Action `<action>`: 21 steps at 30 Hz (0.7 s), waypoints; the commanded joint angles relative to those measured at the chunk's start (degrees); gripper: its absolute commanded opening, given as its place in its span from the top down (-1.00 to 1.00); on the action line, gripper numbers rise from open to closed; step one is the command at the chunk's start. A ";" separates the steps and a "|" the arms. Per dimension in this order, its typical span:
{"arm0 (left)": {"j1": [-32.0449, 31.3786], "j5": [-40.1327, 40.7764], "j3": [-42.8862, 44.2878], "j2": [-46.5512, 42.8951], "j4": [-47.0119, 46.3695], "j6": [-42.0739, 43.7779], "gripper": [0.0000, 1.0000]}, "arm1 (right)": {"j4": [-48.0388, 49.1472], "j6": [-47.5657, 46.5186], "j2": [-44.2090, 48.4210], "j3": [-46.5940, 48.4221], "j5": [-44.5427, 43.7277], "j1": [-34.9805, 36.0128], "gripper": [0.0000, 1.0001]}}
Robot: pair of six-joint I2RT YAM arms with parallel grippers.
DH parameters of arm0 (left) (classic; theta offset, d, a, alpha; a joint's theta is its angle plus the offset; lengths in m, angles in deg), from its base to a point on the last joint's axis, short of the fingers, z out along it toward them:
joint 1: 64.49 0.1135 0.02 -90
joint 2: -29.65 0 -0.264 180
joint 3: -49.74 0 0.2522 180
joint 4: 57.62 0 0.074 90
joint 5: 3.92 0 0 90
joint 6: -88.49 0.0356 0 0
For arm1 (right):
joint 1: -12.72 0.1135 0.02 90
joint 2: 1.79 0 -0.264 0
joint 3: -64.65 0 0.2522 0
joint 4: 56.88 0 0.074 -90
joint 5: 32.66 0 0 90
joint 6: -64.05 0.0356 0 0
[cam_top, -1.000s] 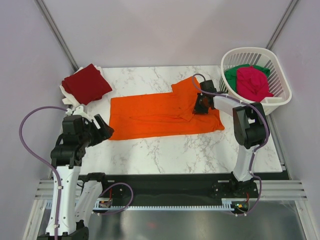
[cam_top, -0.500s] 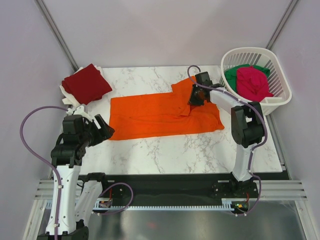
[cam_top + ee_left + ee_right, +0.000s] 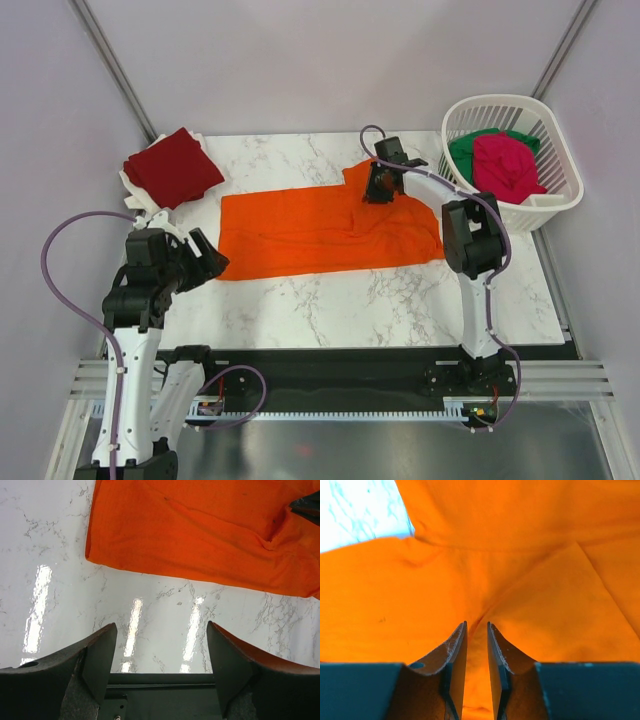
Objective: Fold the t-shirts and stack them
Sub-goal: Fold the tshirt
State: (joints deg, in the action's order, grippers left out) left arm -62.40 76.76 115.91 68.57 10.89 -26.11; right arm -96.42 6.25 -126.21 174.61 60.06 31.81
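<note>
Across the middle of the marbled tabletop, spread flat as a long band from left to right: orange t-shirt. Straight along the near hem, rumpled toward the right end, with one sleeve poking out at the far right corner.

At that far right corner, by the sleeve: right gripper, jaws slightly open and opening just over the orange cloth, holding nothing. In the right wrist view, creases running in toward the narrow slit between the fingers.

Off the shirt's near left corner: left gripper, jaws spread wide, holding nothing. Hanging over bare marble just short of the cloth's edge, not touching it.

At the far left corner of the tabletop: folded dark red t-shirt, with a sliver of white showing beneath it, too small to identify. Close to the orange shirt's far left corner but apart from it.

At the far right, beside the tabletop's edge: white lattice basket. Inside, bunched up: magenta-pink t-shirt lying over green t-shirt.

Open room: a broad strip of bare marble between the orange hem and the near edge of the tabletop, running the full width. A narrower strip behind the shirt, toward the far edge. A small gap of marble between the shirt's right end and the basket.
</note>
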 commanded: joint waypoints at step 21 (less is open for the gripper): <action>-1.29 0.53 -2.74 15.21 -12.01 -12.03 -0.51 | 0.38 -3.03 30.11 -29.13 -4.67 -2.65 0.15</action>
State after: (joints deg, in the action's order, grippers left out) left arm -62.66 78.29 114.35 81.62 5.71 -32.34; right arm -96.79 2.74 -95.41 151.42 52.12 31.26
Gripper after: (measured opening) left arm 0.758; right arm 0.441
